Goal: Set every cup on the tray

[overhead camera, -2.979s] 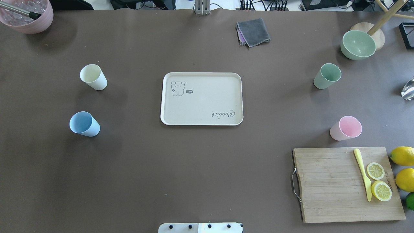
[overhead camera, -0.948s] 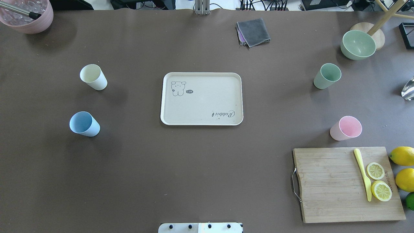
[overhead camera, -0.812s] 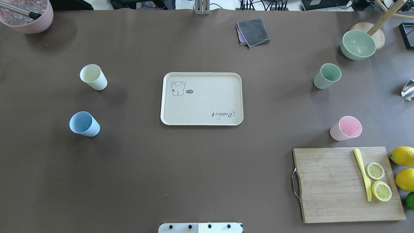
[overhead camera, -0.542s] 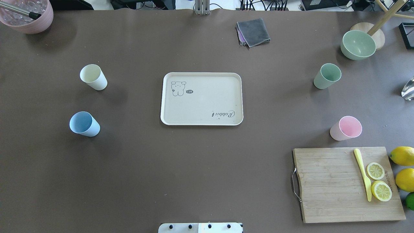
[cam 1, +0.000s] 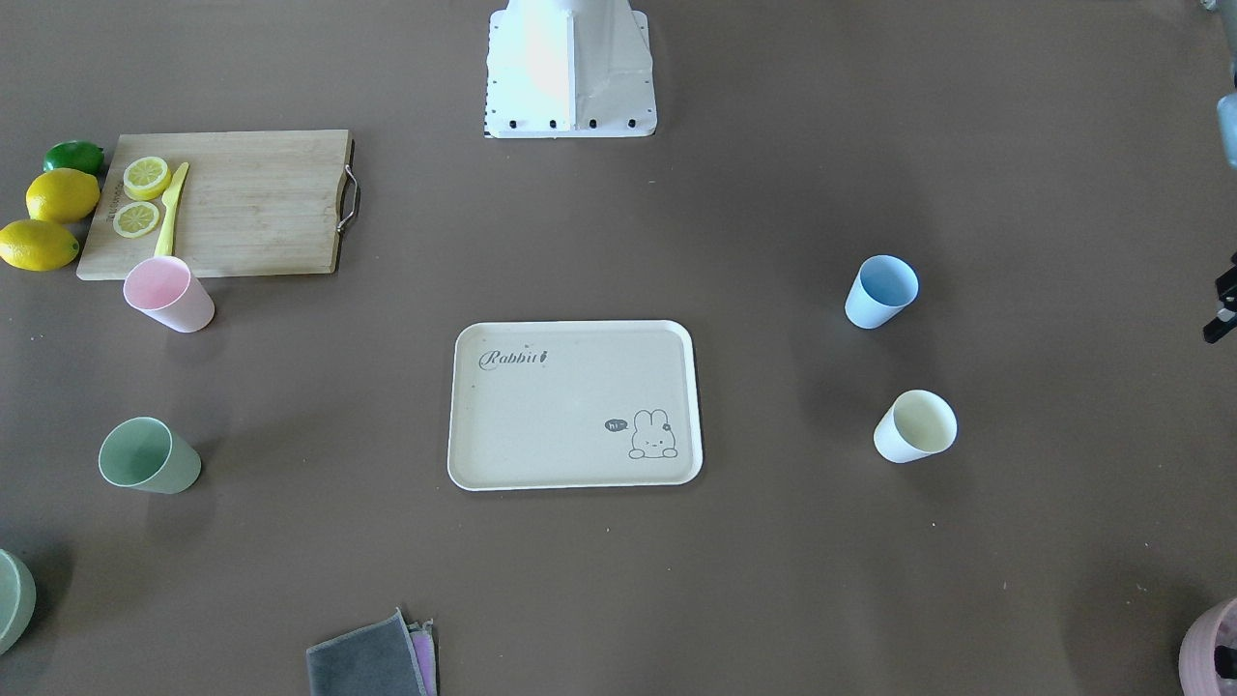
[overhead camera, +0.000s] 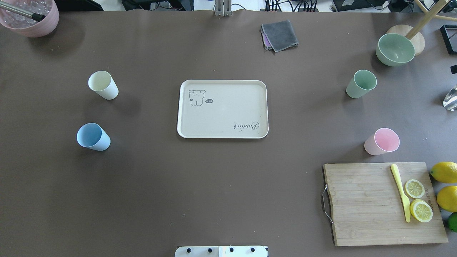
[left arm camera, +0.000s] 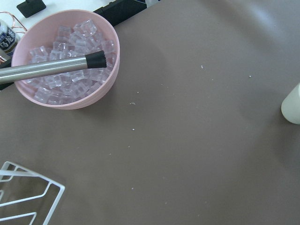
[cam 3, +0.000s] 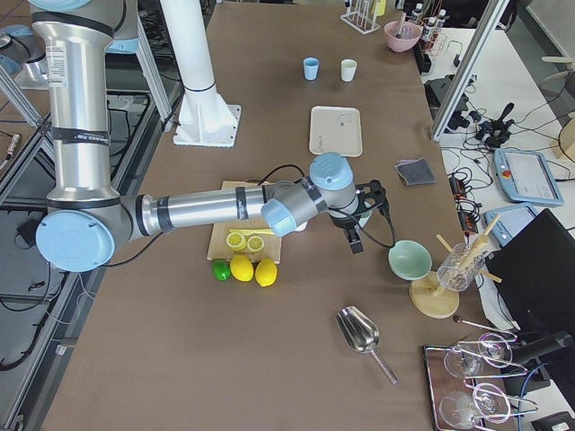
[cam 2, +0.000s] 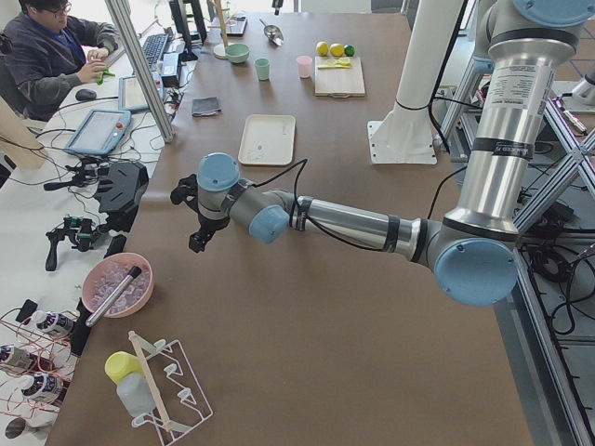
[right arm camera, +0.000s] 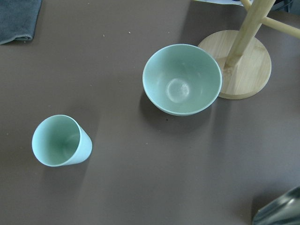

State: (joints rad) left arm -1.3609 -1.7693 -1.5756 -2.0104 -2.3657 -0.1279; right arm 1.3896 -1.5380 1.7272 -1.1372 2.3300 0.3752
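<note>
The beige tray (overhead camera: 228, 110) lies mid-table with nothing on it. The four cups stand upright on the table, apart from the tray: cream (overhead camera: 103, 85) and light blue (overhead camera: 93, 136) on the left, sage green (overhead camera: 361, 84) and pink (overhead camera: 382, 141) on the right. My left gripper (cam 2: 199, 237) hangs above the table's left end, near the pink ice bowl (left arm camera: 65, 61). The left wrist view catches the cream cup (left arm camera: 293, 105) at its edge. My right gripper (cam 3: 358, 224) hovers high near the green cup (right arm camera: 61, 140). Both grippers are open.
A wooden cutting board (overhead camera: 367, 203) with lemon slices and a yellow knife lies at front right, with whole lemons (overhead camera: 444, 171) beside it. A green bowl (overhead camera: 395, 49) and a wooden stand are at back right. A grey cloth (overhead camera: 279, 35) lies at the back.
A small black part of the right gripper has come into the overhead view at its right edge. The cups and the tray have not moved.
</note>
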